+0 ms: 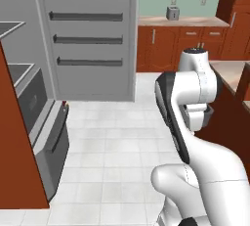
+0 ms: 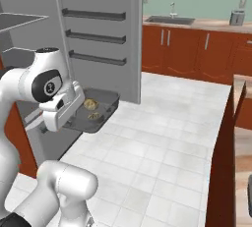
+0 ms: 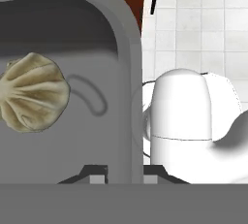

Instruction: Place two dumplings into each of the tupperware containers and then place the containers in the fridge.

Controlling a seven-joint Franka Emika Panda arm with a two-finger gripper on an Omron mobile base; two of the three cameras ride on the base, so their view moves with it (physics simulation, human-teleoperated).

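Above the white tiled kitchen floor (image 2: 162, 137), in front of the open fridge (image 2: 101, 34), the white robot arm holds a dark grey tupperware container (image 2: 109, 104) in the air. The right base view shows the tray level, out beyond the arm's wrist, with two tan dumplings (image 2: 89, 104) resting inside it: one near the middle, the other (image 2: 94, 116) closer to the tray's near edge. The tray hangs just clear of the fridge's open door, well above the floor.

The hand view looks along the tray's inside. The gripper (image 3: 124, 174) is closed on the container's side wall, one dark fingertip on each side of the raised rim. One pleated dumpling (image 3: 31, 99) lies on the tray floor toward the left of that view, apart from the walls.

The fridge door stands wide open, and three dark shelf rails (image 1: 86, 16) cross its light grey inner face. Reddish-brown cabinets (image 2: 192, 49) line the far wall under a pale countertop, with a sink (image 2: 170, 19) set into it. A small grey toaster (image 1: 172, 12) sits on that counter. From the left base view, the arm's body hides most of the tray.
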